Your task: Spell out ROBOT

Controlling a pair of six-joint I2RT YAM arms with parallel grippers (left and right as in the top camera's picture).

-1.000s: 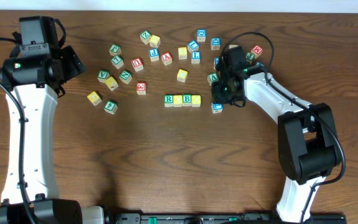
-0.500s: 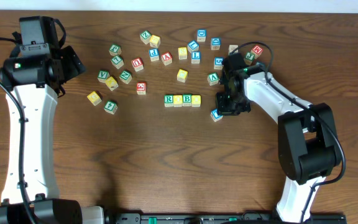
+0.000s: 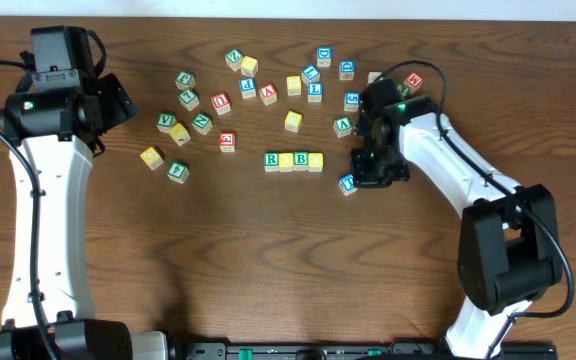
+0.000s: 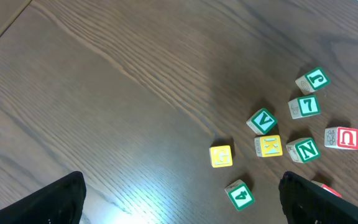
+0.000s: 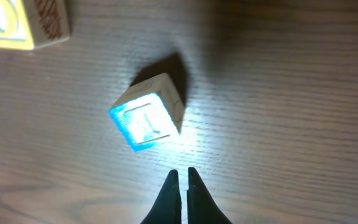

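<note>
Although the right gripper (image 5: 179, 185) is pinched together on nothing, the blue block (image 5: 146, 121) lies just ahead at 11 o'clock, skewed to its jaws. Beyond, at 10 o'clock, waits the 4-block row (image 3: 293, 160); the left gripper (image 4: 185, 208), spread wide and empty, is farthest.

The right end effector (image 5: 182, 174) drew away from the R-B row (image 3: 293, 160), ending just past the blue block (image 3: 347, 184). The blue block slid slightly farther from that row and turned.
</note>
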